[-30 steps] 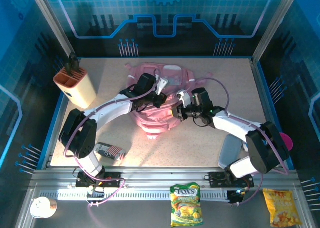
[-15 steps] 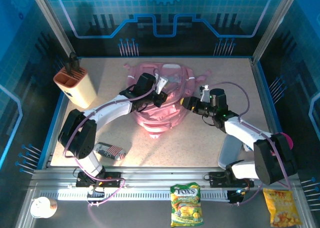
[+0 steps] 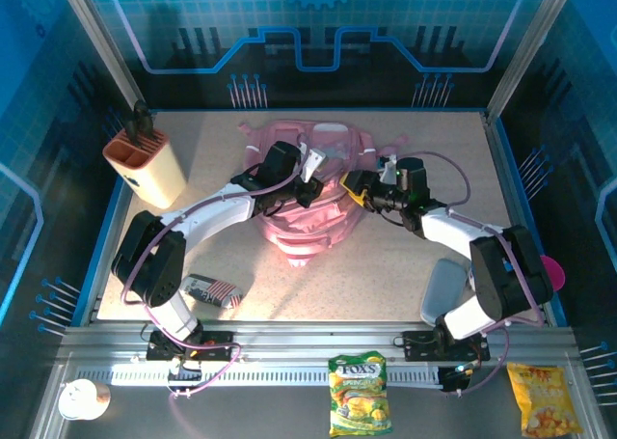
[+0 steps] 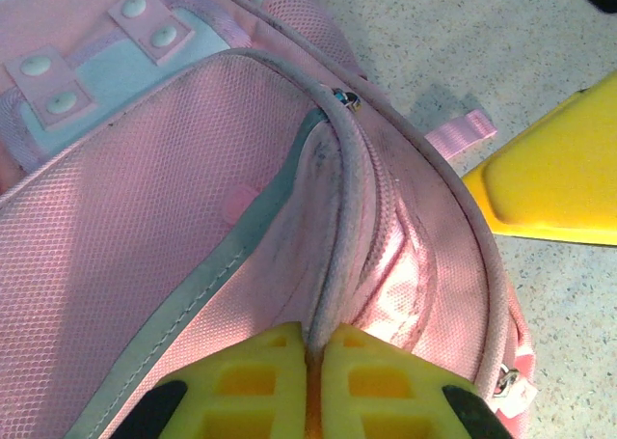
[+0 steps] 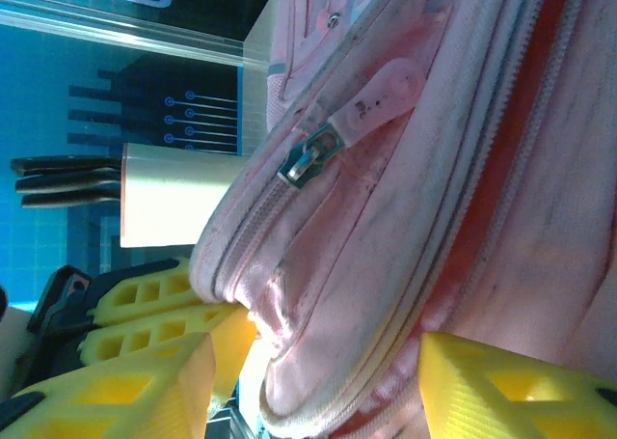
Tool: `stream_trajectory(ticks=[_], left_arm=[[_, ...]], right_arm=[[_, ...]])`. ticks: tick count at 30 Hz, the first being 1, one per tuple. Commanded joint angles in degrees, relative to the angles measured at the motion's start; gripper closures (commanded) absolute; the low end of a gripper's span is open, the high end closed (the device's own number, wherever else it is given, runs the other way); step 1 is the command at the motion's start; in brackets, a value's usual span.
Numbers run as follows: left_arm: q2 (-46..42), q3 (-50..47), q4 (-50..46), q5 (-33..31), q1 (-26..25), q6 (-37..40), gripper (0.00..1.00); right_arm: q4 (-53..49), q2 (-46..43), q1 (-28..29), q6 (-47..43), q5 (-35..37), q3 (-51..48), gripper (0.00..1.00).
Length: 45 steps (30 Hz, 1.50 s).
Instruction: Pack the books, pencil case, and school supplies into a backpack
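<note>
**Backpack opening masked by both wrists**

From above, both wrists sit over the upper middle of the backpack [image 3: 307, 229], so you cannot tell whether its main zip is open. Your left gripper [image 4: 313, 347] is pressed together on a raised pink seam beside the zip track. Your right gripper [image 5: 318, 386] stands spread, and the bag's side bulges between its fingers [image 5: 145, 386] (whether they touch the cloth is too blurred to call). A zipper pull [image 5: 313, 154] hangs just above.

The pencil case [image 3: 212, 289] lies near the left arm's base, well apart from the bag. A flat grey thing [image 3: 442, 292] lies beside the right arm; book or not, you can't tell.

There is bare table [image 3: 371, 275] in front of the bag. The beige holder [image 3: 145, 169] stands at the left edge.
</note>
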Motion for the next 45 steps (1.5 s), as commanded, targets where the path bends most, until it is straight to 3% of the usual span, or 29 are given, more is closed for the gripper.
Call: stream_trajectory(ticks=[1, 9, 13, 18, 25, 31, 45], left_arm=[[-1.97, 0.15, 2.69, 2.09, -0.52, 0.74, 0.91], [-2.28, -0.22, -0.33, 1.35, -1.34, 1.92, 0.81], [-5.00, -1.82, -1.36, -1.08, -2.00, -2.37, 0.67], [-9.20, -6.20, -1.76, -4.53, -3.72, -16.64, 0.55], [-11.89, -8.85, -8.23, -12.60, -8.52, -37.48, 0.38], [-9.76, -7.93, -7.40, -13.86, -13.16, -43.85, 0.37], [-1.30, -0.14, -8.96, -23.46, -16.09, -45.84, 0.56]], right_arm=[[4.23, 1.90, 0.47, 3.61, -1.98, 1.98, 0.41], [6.67, 4.89, 1.35, 7.58, -2.46, 4.67, 0.38], [3.39, 6.48, 2.23, 7.42, -2.28, 6.35, 0.38], [-0.89, 7.76, 3.14, 5.88, -1.14, 8.80, 0.41], [-3.89, 8.30, 4.10, 3.12, -0.68, 10.23, 0.59], [-5.55, 7.52, 4.74, 1.00, -0.16, 10.82, 0.66], [-4.77, 6.63, 4.83, 0.55, -0.43, 10.23, 0.68]])
